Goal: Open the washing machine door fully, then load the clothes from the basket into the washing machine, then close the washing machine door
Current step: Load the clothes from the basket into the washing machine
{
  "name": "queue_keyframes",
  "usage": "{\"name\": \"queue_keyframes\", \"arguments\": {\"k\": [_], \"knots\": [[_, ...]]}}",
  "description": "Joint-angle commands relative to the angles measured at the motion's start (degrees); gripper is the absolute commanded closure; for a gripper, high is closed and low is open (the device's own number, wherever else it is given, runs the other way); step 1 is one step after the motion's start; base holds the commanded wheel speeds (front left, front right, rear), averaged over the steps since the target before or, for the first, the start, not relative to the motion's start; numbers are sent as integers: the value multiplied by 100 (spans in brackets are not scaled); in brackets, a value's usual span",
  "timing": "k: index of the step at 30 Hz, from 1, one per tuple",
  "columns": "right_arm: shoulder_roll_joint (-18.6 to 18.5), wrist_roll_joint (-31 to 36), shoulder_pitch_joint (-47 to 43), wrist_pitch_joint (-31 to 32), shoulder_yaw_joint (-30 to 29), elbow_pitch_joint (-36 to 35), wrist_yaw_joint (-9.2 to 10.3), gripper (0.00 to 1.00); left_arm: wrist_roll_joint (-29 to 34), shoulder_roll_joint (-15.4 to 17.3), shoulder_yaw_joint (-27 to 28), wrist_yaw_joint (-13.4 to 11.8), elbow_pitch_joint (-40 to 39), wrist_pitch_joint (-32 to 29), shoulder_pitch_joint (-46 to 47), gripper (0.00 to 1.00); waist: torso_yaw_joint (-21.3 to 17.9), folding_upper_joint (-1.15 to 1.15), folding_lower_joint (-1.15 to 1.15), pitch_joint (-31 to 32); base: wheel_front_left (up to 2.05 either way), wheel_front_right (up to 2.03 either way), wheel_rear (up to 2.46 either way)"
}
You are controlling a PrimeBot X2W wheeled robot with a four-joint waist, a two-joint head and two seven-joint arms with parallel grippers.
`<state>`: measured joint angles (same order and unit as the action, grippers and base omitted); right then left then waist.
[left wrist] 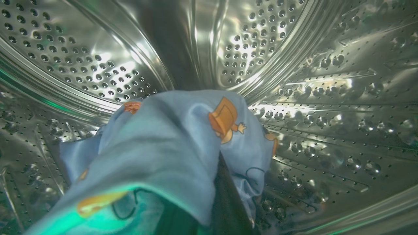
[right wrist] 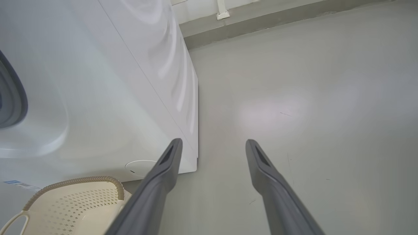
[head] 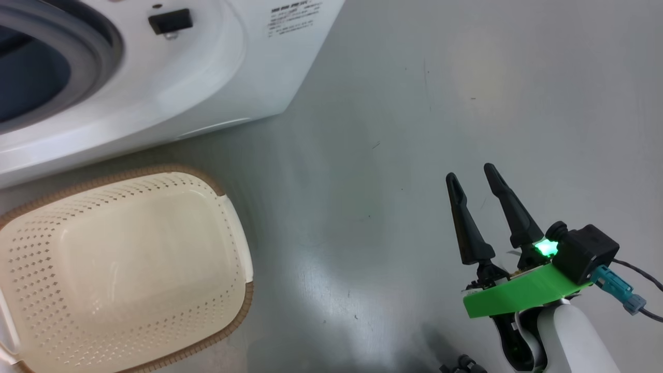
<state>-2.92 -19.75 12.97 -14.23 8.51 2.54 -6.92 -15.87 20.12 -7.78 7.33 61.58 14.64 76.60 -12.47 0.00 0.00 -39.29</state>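
Inside the washing machine's perforated steel drum (left wrist: 98, 65), my left gripper (left wrist: 220, 163) is shut on the clothes (left wrist: 163, 147), light-blue fabric with orange cartoon prints. The fabric drapes over the gripper, leaving one dark finger (left wrist: 227, 199) peeking out below. The white washing machine (head: 207, 77) stands at the upper left, its grey gasket (head: 98, 46) ringing the dark opening. The washing machine door is out of view. On the floor in front stands the cream basket (head: 119, 269) with nothing in it. My right gripper (head: 470, 172) hovers open over the floor to the right, holding nothing.
Grey floor (head: 414, 103) stretches to the right of the machine. The right wrist view has the machine's side (right wrist: 114, 98), the basket's rim (right wrist: 75, 181), the open right gripper (right wrist: 213, 141) and a wall base (right wrist: 261, 19) at the far end.
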Motion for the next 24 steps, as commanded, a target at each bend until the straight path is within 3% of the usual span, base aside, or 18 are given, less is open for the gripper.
{"name": "queue_keyframes", "arguments": {"k": [1, 5, 6, 7, 8, 24], "knots": [[4, 63, -54, -45, 130, -102, -57, 0, -12, 287, 36, 5, -65, 21, 97, 100, -7, 0, 0, -5, 0, 0, 0], [4, 60, -62, -48, 116, -87, -57, 0, -39, 293, -8, 9, 34, 31, 176, 96, -3, 0, 0, 2, 0, 0, 0], [4, 60, -62, -48, 114, -88, -57, 0, -48, 308, -6, 10, 19, 32, 187, 67, 1, 0, 0, 3, 0, 0, 0], [4, 59, -61, -48, 109, -90, -57, 0, -49, 319, 0, 10, -19, 33, 187, 7, 9, 0, 0, 5, 0, 0, 0], [4, 60, -57, -49, 103, -90, -57, 0, -58, 318, 12, 11, -52, 33, 172, 0, 20, 0, 0, 12, 0, 0, 0], [4, 167, -62, 47, 2, -88, -57, 0, -349, 27, -171, 14, -1046, 35, -907, 0, 485, 0, 0, 515, 0, 0, 0]]}}
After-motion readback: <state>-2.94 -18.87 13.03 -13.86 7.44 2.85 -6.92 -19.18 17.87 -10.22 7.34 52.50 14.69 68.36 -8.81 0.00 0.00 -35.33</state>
